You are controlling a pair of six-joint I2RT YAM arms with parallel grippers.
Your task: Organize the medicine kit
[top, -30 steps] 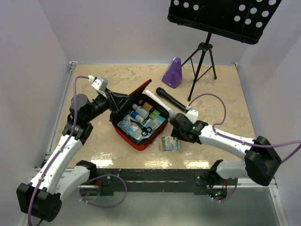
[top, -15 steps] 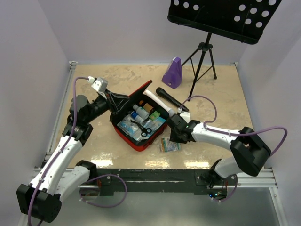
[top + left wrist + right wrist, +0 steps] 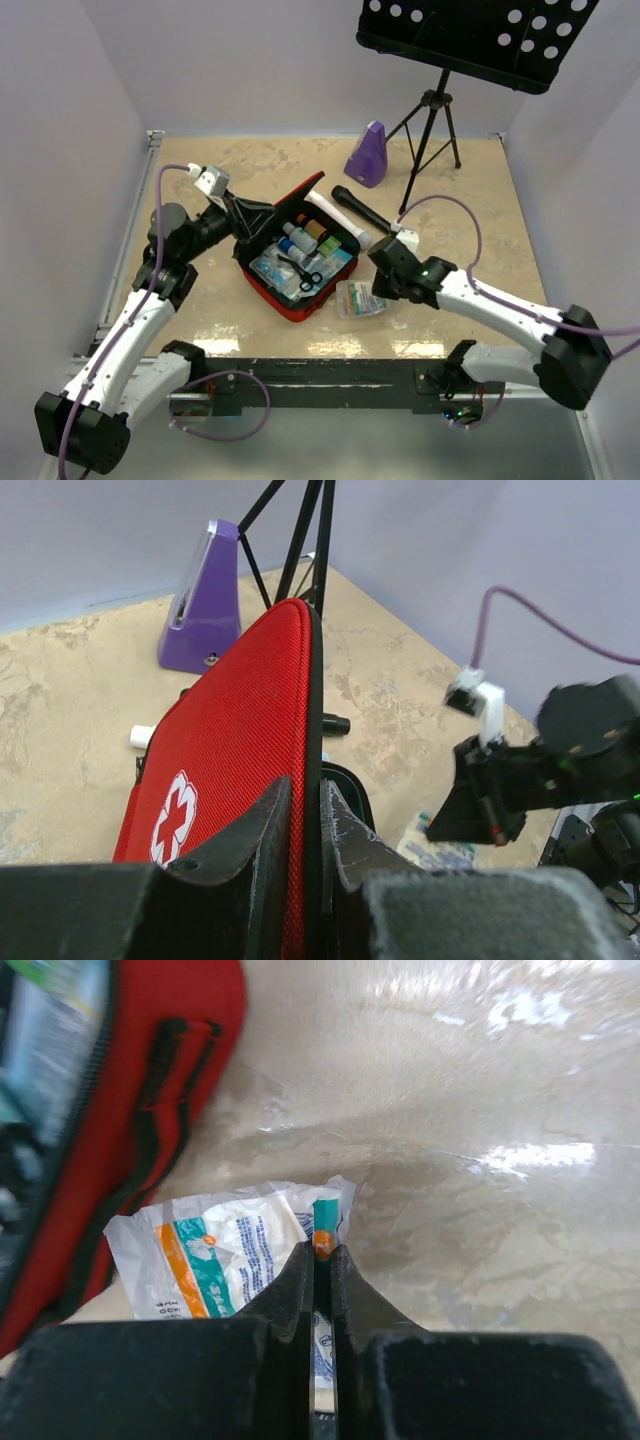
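The medicine kit (image 3: 240, 750) is coarse woven red cloth, the packet (image 3: 215, 1255) crinkly glossy plastic, the desk (image 3: 500, 1090) smooth and shiny.

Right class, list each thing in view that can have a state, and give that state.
medicine kit: open, lid raised, items inside
left gripper: shut on the medicine kit's lid edge
right gripper: shut on the packet's edge
packet: outside the kit, pinched
metronome: upright
microphone: lying flat
music stand: upright

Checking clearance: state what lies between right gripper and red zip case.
The crinkled white printed packet the right gripper pinches; see right wrist view.
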